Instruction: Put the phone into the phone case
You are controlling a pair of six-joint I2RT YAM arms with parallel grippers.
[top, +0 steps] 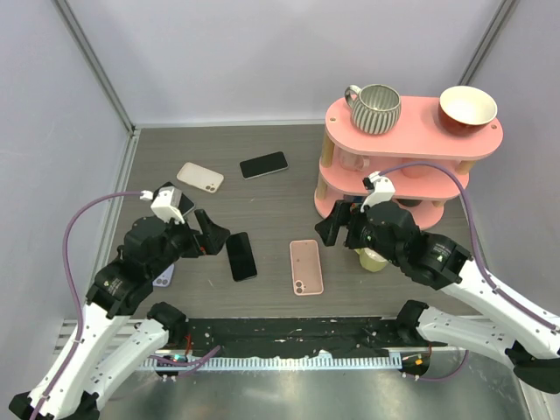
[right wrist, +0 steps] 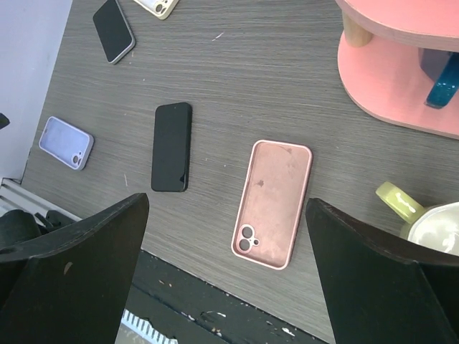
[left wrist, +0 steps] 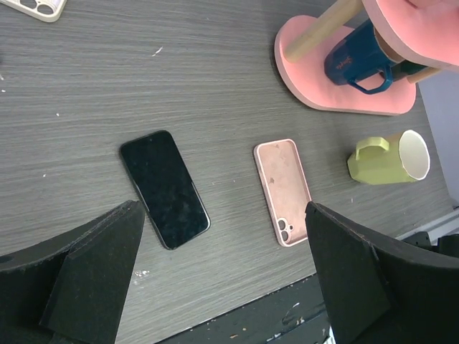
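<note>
Now | left gripper [top: 208,236] spread wide, empty, hovering just left of phone, likely lined up to pick it | phone [top: 241,255] flat, dark face up, between left gripper and case | case [top: 306,267] flat, seemingly hollow up, ready to receive | right gripper [top: 337,226] spread, empty, just right of case, probably to steady it

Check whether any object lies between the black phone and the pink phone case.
Nothing visible does. The black phone and the pink phone case lie side by side, apart, with no object between them. The yellow-green mug lies beyond the case.
</note>
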